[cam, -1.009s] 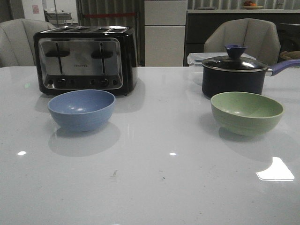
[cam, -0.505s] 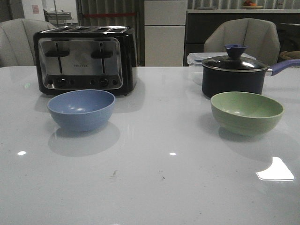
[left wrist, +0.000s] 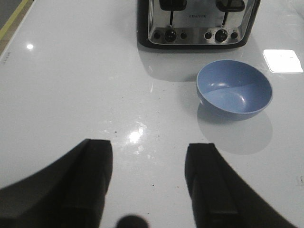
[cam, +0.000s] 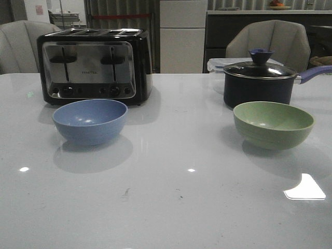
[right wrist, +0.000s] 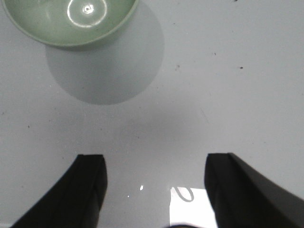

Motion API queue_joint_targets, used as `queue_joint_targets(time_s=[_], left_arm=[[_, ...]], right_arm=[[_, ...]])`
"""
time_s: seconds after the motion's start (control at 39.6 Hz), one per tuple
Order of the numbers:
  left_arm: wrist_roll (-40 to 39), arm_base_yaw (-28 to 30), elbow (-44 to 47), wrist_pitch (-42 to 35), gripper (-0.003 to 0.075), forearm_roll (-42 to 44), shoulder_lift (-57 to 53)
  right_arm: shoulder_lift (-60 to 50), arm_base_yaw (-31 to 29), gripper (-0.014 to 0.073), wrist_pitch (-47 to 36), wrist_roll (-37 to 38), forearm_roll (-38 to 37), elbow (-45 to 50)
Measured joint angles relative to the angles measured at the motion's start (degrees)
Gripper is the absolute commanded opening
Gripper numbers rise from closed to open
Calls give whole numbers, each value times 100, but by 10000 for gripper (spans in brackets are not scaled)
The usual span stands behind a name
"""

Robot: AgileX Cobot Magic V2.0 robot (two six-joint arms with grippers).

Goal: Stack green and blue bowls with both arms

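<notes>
Nothing stacked yet. Blue bowl upright at 9 o'clock on the tabletop, just in front of the toaster; green bowl upright at 3 o'clock, just in front of the saucepan. Well apart from each other, both empty, neither touched or lifted. Whole job left, by the look of it: reach, grasp one bowl, carry across, set inside the other.

Neither arm visible from the front camera. In the left wrist view, left gripper spread wide, fingers empty, above bare tabletop; blue bowl well ahead of the tips, toward 1 o'clock, clearly outside the gap, toaster beyond it. In the right wrist view, right gripper likewise spread wide and empty, fingers over bare tabletop; green bowl ahead toward 11 o'clock, partly cut by the frame edge, apart from the tips, its shadow lying between bowl and gap. Height of either gripper above the tabletop not clear.
</notes>
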Motion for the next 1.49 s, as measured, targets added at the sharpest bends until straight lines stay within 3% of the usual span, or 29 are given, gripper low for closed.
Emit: queue_joint_targets(time_s=[0.78,0.91,1.03,1.16,1.36,1.49], left_arm=[[0,0,37,0,434,0,0],[0,0,37,0,434,0,0],[0,0,45,0,434,0,0],[0,0,45,0,434,0,0],[0,0,45,0,434,0,0],[0,0,45,0,434,0,0]], right_arm=[[4449,0,551,768,0,133,-3823],[4863,0,439,1023,0,133,-4205],[5001,0,240,1208,-102,194,-4355],[5012,0,99,1283,-192,347,-4364],[4753,59,67,1393,-258,392,-4376],[4120,397,67,1453,-463,382,-4376]])
